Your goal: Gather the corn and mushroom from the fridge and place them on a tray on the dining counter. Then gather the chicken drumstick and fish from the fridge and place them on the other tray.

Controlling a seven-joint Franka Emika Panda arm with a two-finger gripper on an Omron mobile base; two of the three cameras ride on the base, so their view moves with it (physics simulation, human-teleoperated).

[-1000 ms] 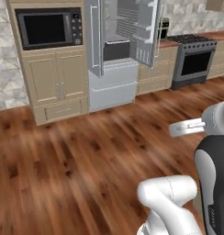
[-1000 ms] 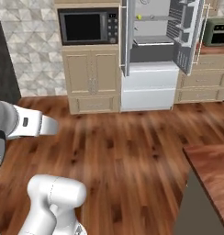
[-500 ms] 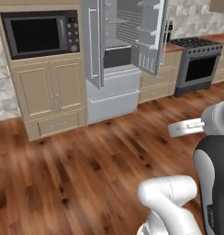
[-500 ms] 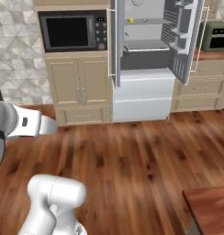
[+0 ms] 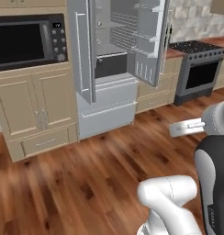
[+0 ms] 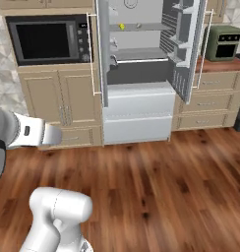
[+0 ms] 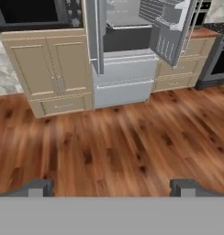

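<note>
The fridge stands ahead across the wood floor with both upper doors swung open. On an upper shelf lies a small yellow thing, too small to name with certainty; it may be the corn. The small pale thing beside it may be the mushroom. The chicken drumstick, fish, trays and dining counter are out of view. My gripper is open, its two dark fingertips wide apart and nothing between them. It hangs above bare floor, well short of the fridge.
A black microwave sits in beige cabinets left of the fridge. A stove and a green toaster oven stand to the right. The open fridge doors jut into the room.
The whole picture has shifted: the base has driven toward the fridge, which now looks larger and nearer. The gripper stays open.
</note>
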